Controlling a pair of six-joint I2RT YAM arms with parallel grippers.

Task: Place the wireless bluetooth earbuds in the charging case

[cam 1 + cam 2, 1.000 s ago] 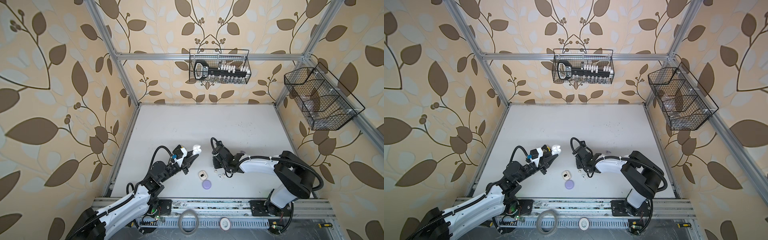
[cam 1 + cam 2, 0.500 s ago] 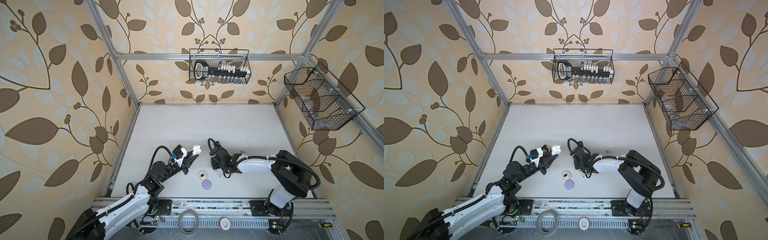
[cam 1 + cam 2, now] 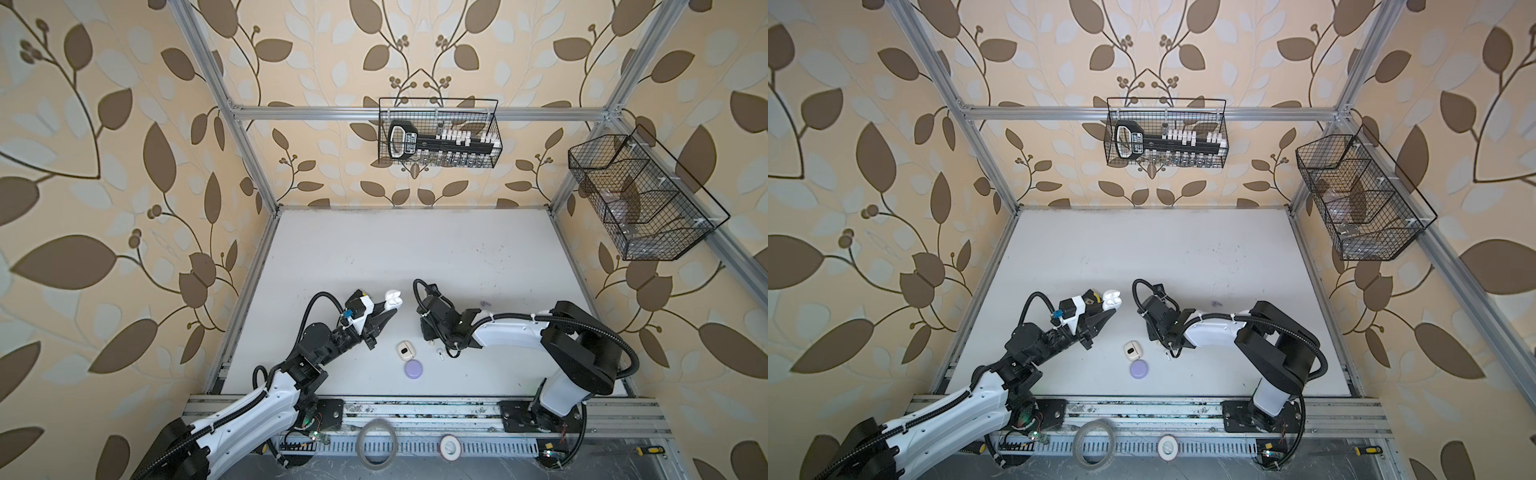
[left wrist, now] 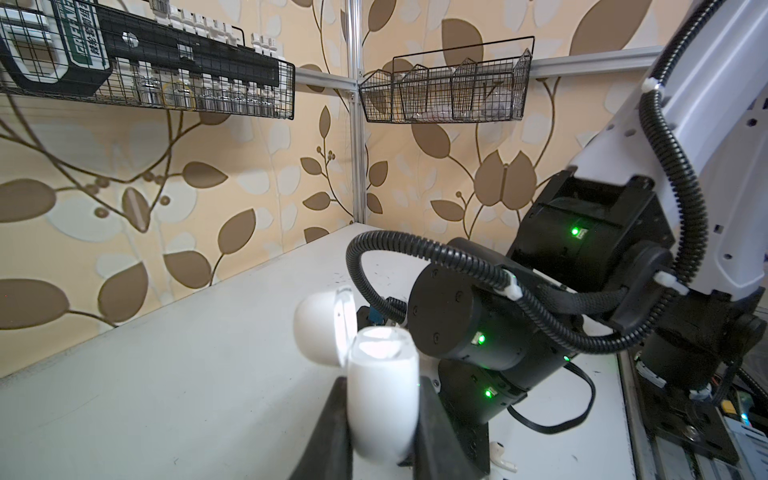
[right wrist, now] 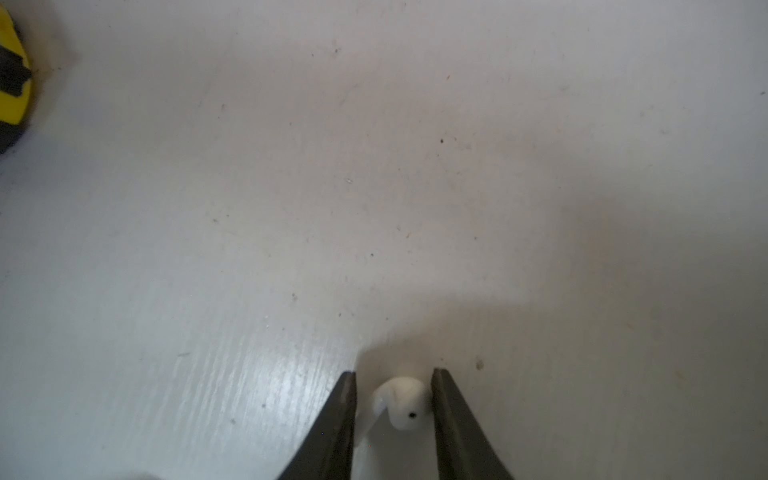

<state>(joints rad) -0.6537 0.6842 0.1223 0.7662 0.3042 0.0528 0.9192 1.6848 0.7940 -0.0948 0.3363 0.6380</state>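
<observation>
left pincer (image 4: 381,386) grips the open case (image 4: 380,415); right pincer (image 5: 394,374), narrow, straddles an unpinched earbud (image 5: 405,405) at the case's 4 o'clock. no insertion has begun yet.

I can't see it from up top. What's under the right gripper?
A white earbud lies on the table, between the right gripper's open fingers. One finger hides the end of its stem. Nothing else shows there.
</observation>
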